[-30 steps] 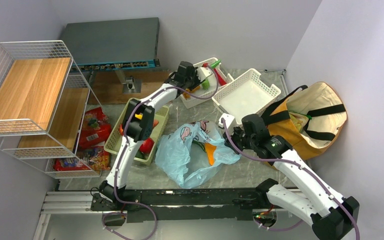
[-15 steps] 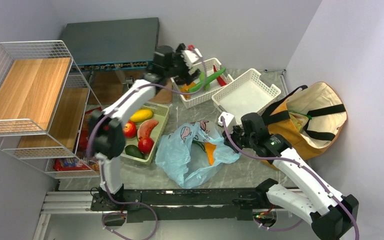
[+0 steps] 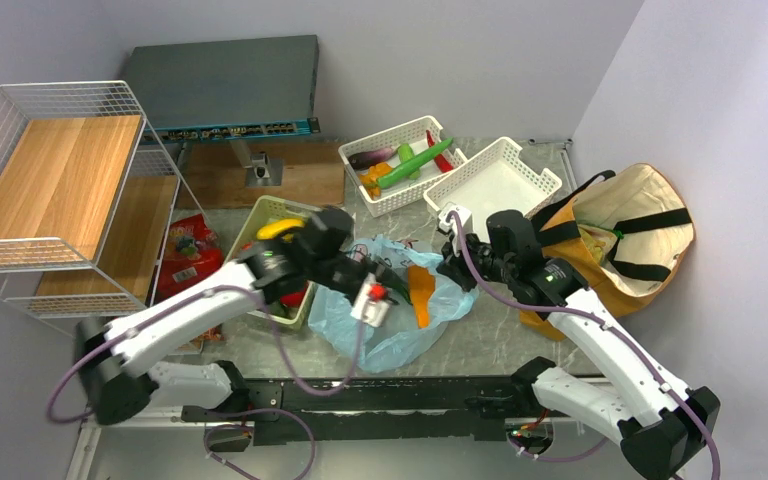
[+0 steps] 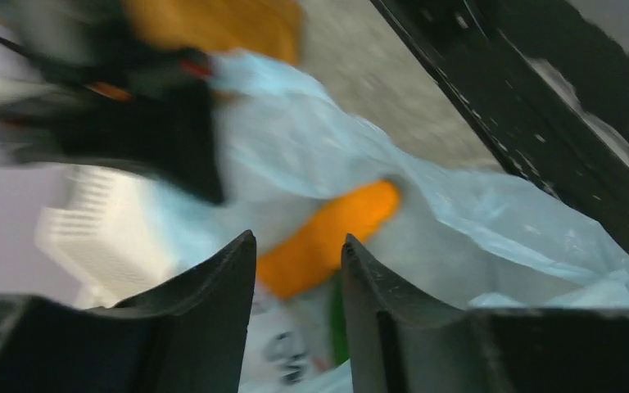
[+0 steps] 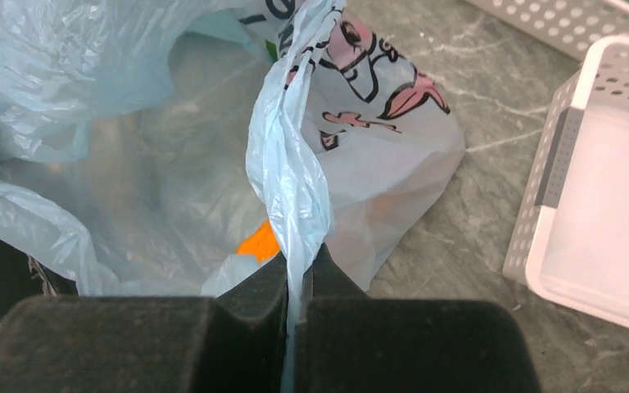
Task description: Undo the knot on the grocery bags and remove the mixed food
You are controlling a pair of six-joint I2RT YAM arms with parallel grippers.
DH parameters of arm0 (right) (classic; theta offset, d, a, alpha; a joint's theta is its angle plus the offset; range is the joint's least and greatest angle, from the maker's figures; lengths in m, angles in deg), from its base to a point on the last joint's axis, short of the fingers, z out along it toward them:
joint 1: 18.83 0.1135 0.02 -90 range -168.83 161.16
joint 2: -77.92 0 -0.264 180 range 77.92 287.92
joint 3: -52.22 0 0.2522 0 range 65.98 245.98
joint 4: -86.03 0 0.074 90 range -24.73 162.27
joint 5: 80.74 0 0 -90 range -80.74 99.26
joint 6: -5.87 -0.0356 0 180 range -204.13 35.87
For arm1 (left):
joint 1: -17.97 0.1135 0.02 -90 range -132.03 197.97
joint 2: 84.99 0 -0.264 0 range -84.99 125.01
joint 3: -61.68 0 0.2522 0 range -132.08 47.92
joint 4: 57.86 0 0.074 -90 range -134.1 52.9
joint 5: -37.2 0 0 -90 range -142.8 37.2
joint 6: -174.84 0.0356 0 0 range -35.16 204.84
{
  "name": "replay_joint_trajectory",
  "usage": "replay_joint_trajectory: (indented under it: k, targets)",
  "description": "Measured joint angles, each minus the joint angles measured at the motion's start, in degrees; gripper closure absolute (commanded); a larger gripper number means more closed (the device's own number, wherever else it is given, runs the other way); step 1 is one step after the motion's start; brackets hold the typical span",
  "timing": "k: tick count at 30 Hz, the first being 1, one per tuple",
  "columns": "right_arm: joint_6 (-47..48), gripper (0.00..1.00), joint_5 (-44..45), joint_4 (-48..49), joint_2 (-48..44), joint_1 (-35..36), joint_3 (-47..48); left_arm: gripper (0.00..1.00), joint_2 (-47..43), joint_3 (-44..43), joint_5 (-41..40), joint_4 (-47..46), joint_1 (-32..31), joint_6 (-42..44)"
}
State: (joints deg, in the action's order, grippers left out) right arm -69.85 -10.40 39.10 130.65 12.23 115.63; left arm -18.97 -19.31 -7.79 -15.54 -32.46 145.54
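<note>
A grey marbled table (image 3: 520,335) fills a pale-walled corner. At its middle the right gripper (image 5: 297,282) is pinched tight on a twisted strip of the light-blue plastic bag (image 5: 131,147), and the strip rises taut from between its fingers. The rest of the bag sags open and crinkled below, its black and pink print facing the empty white basket (image 5: 598,205) just beside it. The left gripper (image 4: 299,278) hangs over the bag's open mouth from the other side with its fingers (image 4: 213,303) a modest gap apart and nothing between them. That view is blurred, but beyond the gap an orange carrot (image 4: 328,233) lies inside the bag. From above, the two grippers face each other across the bag, near but apart. Behind the right arm the mustard-brown canvas tote (image 3: 650,235) lies open at the table's right edge, showing cream lining and black straps. At the back, a second white basket (image 3: 438,130) holds a long green cucumber (image 3: 415,163) and a purple eggplant (image 3: 370,157). A green basket (image 3: 252,220) to the left holds a yellow mango (image 3: 280,228), partly hidden by the left arm. Red snack packs (image 3: 188,255) lie under a wire shelf (image 3: 50,180).
</note>
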Motion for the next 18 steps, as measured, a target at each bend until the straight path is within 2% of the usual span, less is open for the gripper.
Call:
replay_joint_trajectory:
  k: [2,4,9,16,18]
  targets:
    - [-0.6,1.0,-0.6,0.3,0.3,0.0,1.3,0.65,6.3,2.5,-4.1,0.4,-3.0,0.6]
    - [-0.8,1.0,-0.9,0.4,0.3,0.0,2.3,0.66,12.8,3.0,-8.3,0.5,-4.6,0.8]
    - [-0.8,1.0,-0.9,-0.2,-0.9,0.0,2.9,0.49,22.3,4.1,-18.9,-2.1,-5.2,0.5]
    - [-0.8,1.0,-0.8,-1.6,-4.2,0.0,2.2,0.34,27.6,10.6,-29.0,-9.3,-1.0,1.7]
    - [-0.9,1.0,-0.8,-1.9,-4.5,0.0,1.8,0.26,30.1,10.8,-31.1,-10.8,0.3,2.1]
